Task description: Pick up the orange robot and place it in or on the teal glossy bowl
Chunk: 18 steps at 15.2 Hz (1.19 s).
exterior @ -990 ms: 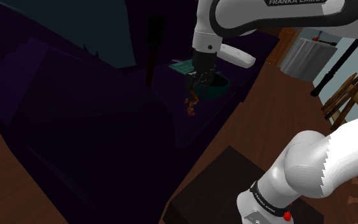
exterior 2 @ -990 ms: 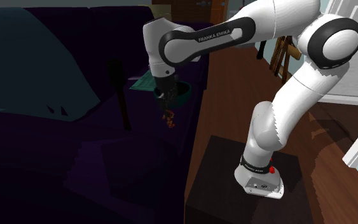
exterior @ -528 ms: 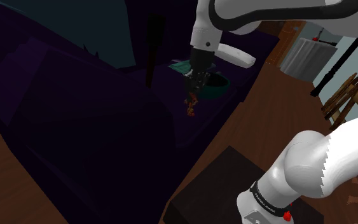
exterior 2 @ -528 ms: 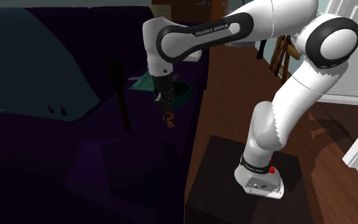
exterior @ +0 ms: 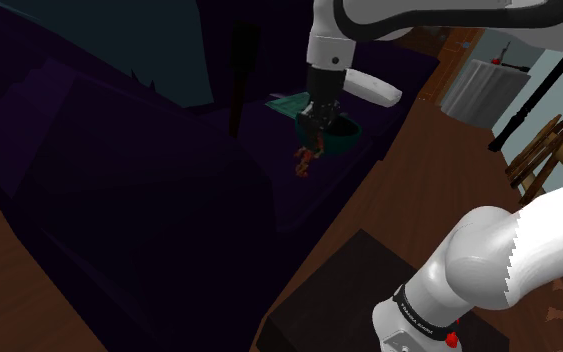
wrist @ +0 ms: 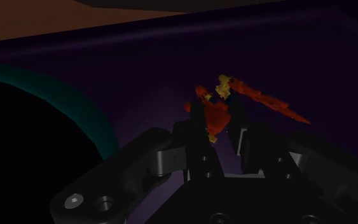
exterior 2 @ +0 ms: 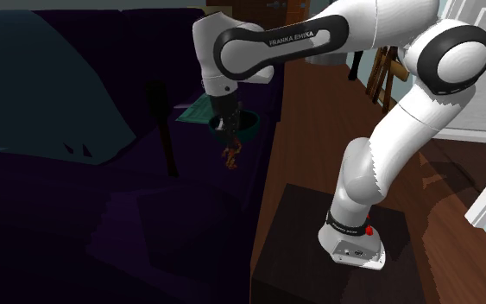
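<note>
gripper (wrist: 218,129) closed on the orange robot (wrist: 217,113), which juts past the jaws, clear of the dark sofa (exterior: 149,220) below; rim of the teal bowl (wrist: 85,109) just beside the jaws.

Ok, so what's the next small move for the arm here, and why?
Probably lift the claw higher first, to clear the rim of the teal bowl: it is shut on the orange robot, which hangs beside the bowl rather than above it.

The toy robot (wrist: 217,116) hangs between the fingers (wrist: 196,143) beside the bowl (wrist: 75,105).
</note>
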{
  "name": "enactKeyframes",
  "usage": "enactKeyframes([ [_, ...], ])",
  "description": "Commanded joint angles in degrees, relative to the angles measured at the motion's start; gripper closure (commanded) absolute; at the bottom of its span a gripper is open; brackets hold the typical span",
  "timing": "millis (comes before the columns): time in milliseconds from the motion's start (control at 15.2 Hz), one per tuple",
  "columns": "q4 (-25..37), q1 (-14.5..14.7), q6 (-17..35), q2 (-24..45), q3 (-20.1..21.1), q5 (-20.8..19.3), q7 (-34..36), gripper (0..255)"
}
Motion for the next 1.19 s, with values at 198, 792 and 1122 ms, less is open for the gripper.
enactKeyframes([
  [198,3.8,-0.1,-3.9,0.0,-0.1,-0.4,-0.1,255],
  [792,11.6,-0.3,-10.7,1.0,-0.3,-0.7,-0.1,255],
  [1122,16.4,-0.4,-14.6,1.9,-0.3,-0.8,-0.1,255],
])
